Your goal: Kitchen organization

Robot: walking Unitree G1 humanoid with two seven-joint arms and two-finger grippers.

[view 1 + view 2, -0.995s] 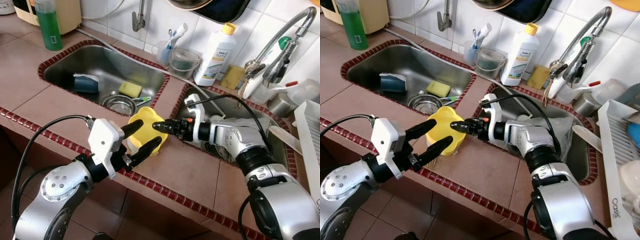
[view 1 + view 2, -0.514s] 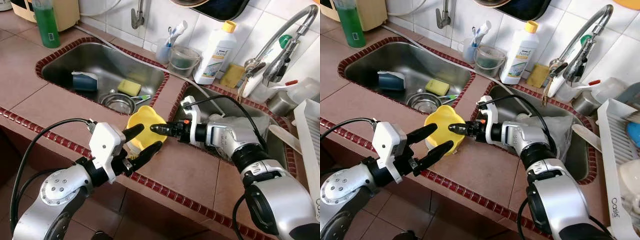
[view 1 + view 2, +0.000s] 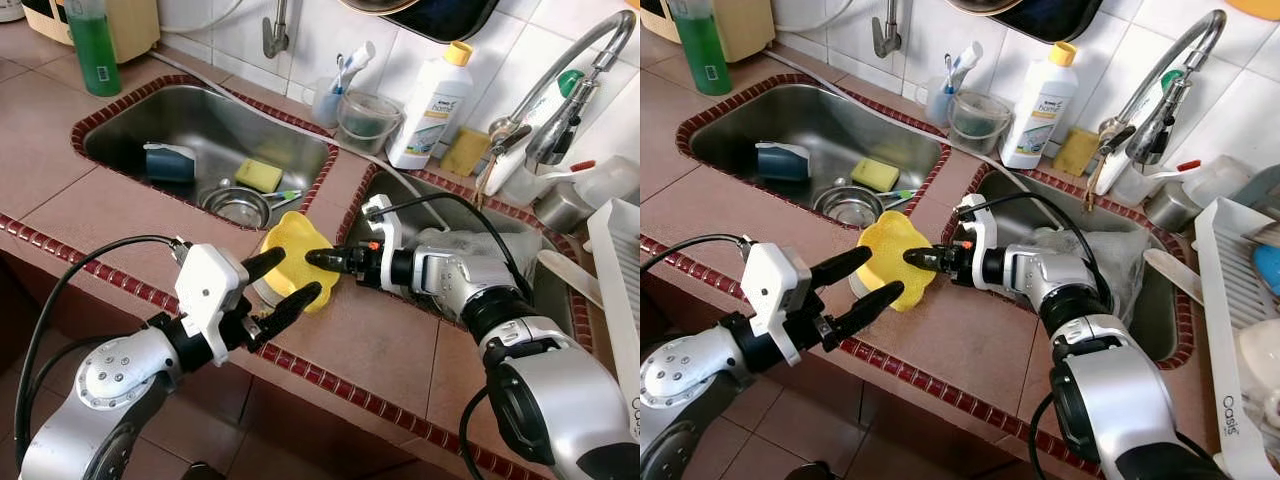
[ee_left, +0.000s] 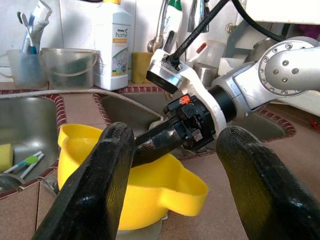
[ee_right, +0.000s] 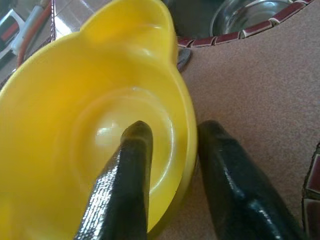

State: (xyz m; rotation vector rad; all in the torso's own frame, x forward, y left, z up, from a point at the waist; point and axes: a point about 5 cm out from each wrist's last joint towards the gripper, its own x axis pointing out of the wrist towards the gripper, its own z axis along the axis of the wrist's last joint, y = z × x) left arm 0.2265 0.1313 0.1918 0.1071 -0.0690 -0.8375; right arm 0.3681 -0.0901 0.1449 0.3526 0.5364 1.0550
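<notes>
The yellow bowl (image 3: pixel 295 262) now tilts more toward the right gripper (image 5: pixel 170 165), which seems to pinch its rim; left gripper (image 3: pixel 290 282) stays open beside it.

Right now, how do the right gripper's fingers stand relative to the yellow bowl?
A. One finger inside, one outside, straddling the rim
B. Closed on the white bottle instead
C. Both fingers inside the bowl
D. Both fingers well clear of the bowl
A: in the right wrist view, one of the right gripper's fingers lies inside the yellow bowl and the other outside its wall, with the rim between them.
</notes>
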